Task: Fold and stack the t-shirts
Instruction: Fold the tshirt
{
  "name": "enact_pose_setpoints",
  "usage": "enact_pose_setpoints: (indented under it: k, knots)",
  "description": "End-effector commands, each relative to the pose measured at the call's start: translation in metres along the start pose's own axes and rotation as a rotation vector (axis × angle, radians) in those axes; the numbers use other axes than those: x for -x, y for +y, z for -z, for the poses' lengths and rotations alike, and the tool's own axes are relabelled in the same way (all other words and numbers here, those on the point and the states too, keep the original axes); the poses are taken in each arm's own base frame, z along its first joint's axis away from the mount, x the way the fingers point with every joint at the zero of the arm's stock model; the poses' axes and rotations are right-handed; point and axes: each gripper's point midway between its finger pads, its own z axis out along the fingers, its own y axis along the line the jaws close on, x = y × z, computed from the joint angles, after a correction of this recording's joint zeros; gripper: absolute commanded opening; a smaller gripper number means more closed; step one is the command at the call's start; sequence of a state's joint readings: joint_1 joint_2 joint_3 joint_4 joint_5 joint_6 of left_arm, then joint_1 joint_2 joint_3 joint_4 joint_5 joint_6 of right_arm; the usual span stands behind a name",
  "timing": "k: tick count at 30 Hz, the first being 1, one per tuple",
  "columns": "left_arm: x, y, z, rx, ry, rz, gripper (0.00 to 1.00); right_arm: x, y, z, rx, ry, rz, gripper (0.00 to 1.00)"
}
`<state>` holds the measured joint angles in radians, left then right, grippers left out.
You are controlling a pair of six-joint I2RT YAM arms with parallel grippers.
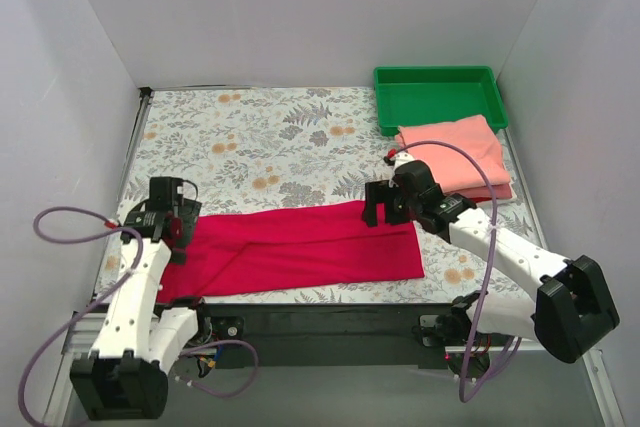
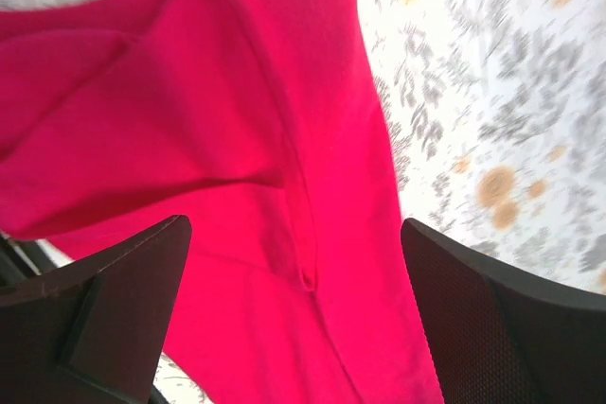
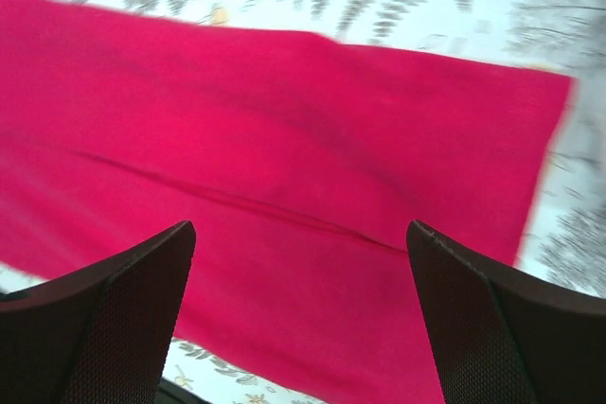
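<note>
A crimson-red t-shirt (image 1: 300, 247) lies folded into a long strip across the near part of the table. It covers much of the left wrist view (image 2: 237, 139) and the right wrist view (image 3: 284, 158). My left gripper (image 1: 172, 219) is open and empty above the strip's left end. My right gripper (image 1: 382, 205) is open and empty above the strip's far right edge. A folded salmon-pink t-shirt (image 1: 455, 155) lies at the back right on top of a brighter red shirt (image 1: 500, 193), of which only an edge shows.
A green plastic tray (image 1: 438, 94) stands at the back right corner, touching the folded stack. White walls enclose the table on three sides. The floral tablecloth (image 1: 260, 142) covers the table.
</note>
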<state>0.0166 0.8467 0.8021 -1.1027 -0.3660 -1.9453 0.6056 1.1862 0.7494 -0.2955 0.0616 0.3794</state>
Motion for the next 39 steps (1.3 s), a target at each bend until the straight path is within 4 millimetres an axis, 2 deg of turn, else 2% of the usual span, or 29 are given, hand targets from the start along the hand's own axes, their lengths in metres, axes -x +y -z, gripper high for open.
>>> enact_pose_setpoints:
  k: [1,2,3,5,7,8,13,14,16,17,19,20,21,22,23,24,26,27,29,30,31,32,33,34,36,37,38,39]
  knots:
    - [-0.035,-0.029,-0.022,-0.075,0.163,-0.098,0.93,0.009,0.049,-0.008,0.269,-0.013,0.069,0.98]
    - [-0.038,-0.027,-0.028,-0.058,0.171,-0.114,0.93,0.003,0.050,-0.018,0.268,0.022,0.075,0.98]
    - [-0.046,-0.016,-0.040,-0.005,0.189,-0.141,0.93,0.007,0.051,-0.022,0.267,0.025,0.077,0.98]
    - [-0.050,-0.015,-0.051,-0.003,0.191,-0.171,0.94,-0.002,0.047,-0.037,0.243,0.075,0.081,0.98]
    - [-0.058,-0.004,-0.064,0.043,0.210,-0.198,0.95,-0.002,0.043,-0.047,0.216,0.088,0.073,0.98]
    - [-0.061,-0.007,-0.068,0.035,0.218,-0.202,0.95,-0.008,0.040,-0.054,0.202,0.112,0.069,0.98]
    - [-0.078,0.001,-0.096,0.115,0.274,-0.245,0.96,-0.028,0.026,-0.068,0.142,0.173,0.053,0.98]
    - [-0.080,-0.012,-0.099,0.078,0.281,-0.242,0.96,-0.036,0.021,-0.070,0.129,0.194,0.048,0.98]
    - [-0.086,-0.019,-0.113,0.085,0.302,-0.267,0.96,-0.045,0.017,-0.070,0.114,0.209,0.041,0.98]
    - [-0.083,-0.043,-0.118,0.035,0.289,-0.260,0.96,-0.053,0.013,-0.067,0.106,0.220,0.037,0.98]
    - [-0.084,-0.064,-0.128,0.013,0.297,-0.272,0.96,-0.060,0.009,-0.064,0.094,0.228,0.020,0.98]
    - [-0.084,-0.088,-0.141,-0.003,0.301,-0.298,0.96,-0.070,0.006,-0.059,0.094,0.238,0.014,0.98]
    - [-0.084,-0.100,-0.147,-0.007,0.305,-0.309,0.96,-0.074,0.005,-0.057,0.094,0.243,0.001,0.98]
    - [-0.095,-0.115,-0.151,-0.021,0.316,-0.349,0.96,-0.081,0.005,-0.053,0.103,0.255,-0.008,0.98]
    - [-0.111,-0.118,-0.166,0.004,0.341,-0.403,0.96,-0.082,0.006,-0.049,0.113,0.244,-0.017,0.98]
    - [-0.113,-0.157,-0.166,-0.060,0.344,-0.408,0.96,-0.101,0.005,-0.044,0.124,0.280,-0.033,0.98]
    - [-0.133,-0.182,-0.170,-0.091,0.364,-0.459,0.96,-0.110,0.010,-0.036,0.156,0.283,-0.043,0.98]
    - [-0.143,-0.213,-0.179,-0.135,0.365,-0.480,0.96,-0.126,0.011,-0.031,0.177,0.311,-0.045,0.98]
    - [-0.164,-0.247,-0.183,-0.201,0.396,-0.521,0.96,-0.137,0.026,-0.020,0.230,0.325,-0.034,0.98]
    - [-0.191,-0.249,-0.196,-0.198,0.441,-0.569,0.96,-0.143,0.035,-0.015,0.264,0.336,-0.027,0.98]
    - [-0.194,-0.297,-0.187,-0.297,0.419,-0.566,0.96,-0.152,0.041,-0.011,0.282,0.352,-0.018,0.98]
    - [-0.208,-0.308,-0.186,-0.313,0.424,-0.595,0.96,-0.162,0.058,-0.002,0.330,0.373,0.010,0.98]
    - [-0.228,-0.302,-0.213,-0.285,0.446,-0.632,0.96,-0.168,0.067,0.003,0.356,0.385,0.022,0.98]
    - [-0.225,-0.352,-0.195,-0.405,0.415,-0.617,0.96,-0.179,0.082,0.012,0.399,0.407,0.068,0.98]
    - [-0.240,-0.373,-0.194,-0.476,0.449,-0.635,0.96,-0.185,0.100,0.023,0.448,0.418,0.102,0.98]
    - [-0.248,-0.375,-0.202,-0.497,0.462,-0.647,0.96,-0.187,0.106,0.027,0.465,0.421,0.122,0.98]
    - [-0.252,-0.390,-0.193,-0.576,0.484,-0.641,0.96,-0.186,0.119,0.034,0.504,0.411,0.155,0.98]
    - [-0.255,-0.391,-0.190,-0.597,0.496,-0.639,0.96,-0.184,0.124,0.037,0.522,0.402,0.169,0.98]
